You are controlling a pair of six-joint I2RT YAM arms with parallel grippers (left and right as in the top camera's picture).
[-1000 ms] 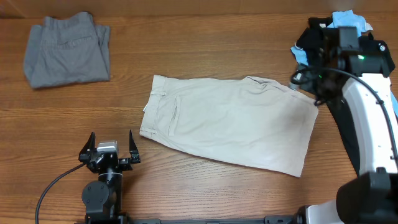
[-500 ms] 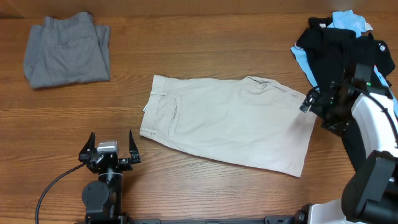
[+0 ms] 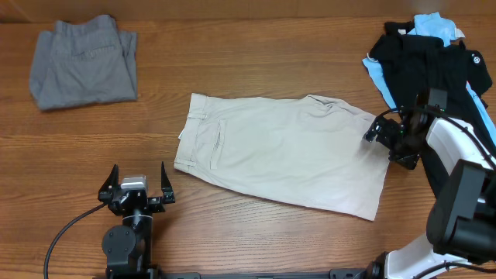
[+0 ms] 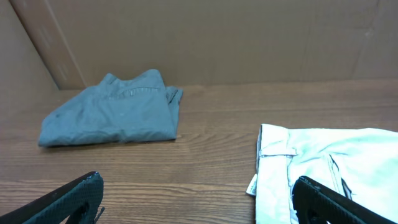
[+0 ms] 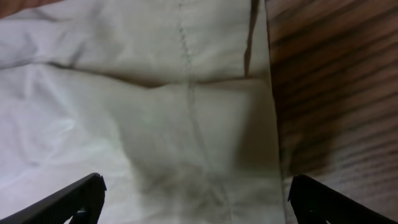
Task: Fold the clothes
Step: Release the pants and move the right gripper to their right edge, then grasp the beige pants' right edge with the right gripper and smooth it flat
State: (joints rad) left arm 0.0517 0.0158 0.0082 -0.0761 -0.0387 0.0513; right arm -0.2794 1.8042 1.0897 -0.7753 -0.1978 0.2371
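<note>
Wood-grain desk [image 3: 256,232] fills the overhead view, warm brown boards running side to side, and from the left wrist camera a plain tan wall [image 4: 217,37] closes off the far edge. Centre stage: the beige shorts [image 3: 287,151], laid flat, waistband to the left, leg hems to the right, a few soft wrinkles near the upper right corner. Up in the far left corner sits a grey garment [image 3: 83,62], folded into a neat square. Far right corner, a heap of black and light-blue clothes [image 3: 426,54], loose and unfolded.

Now the arms. Left pincer [image 3: 139,172] sits near the front edge of the desk, fingers spread wide, released, holding nothing, well apart from the shorts. Right pincer [image 3: 386,146] is over the right-hand edge of the beige shorts, just by the hem. Its wrist camera shows pale cloth, a seam, and bare wood alongside, both fingers splayed apart, released. Whether they touch the fabric, I can't tell.
</note>
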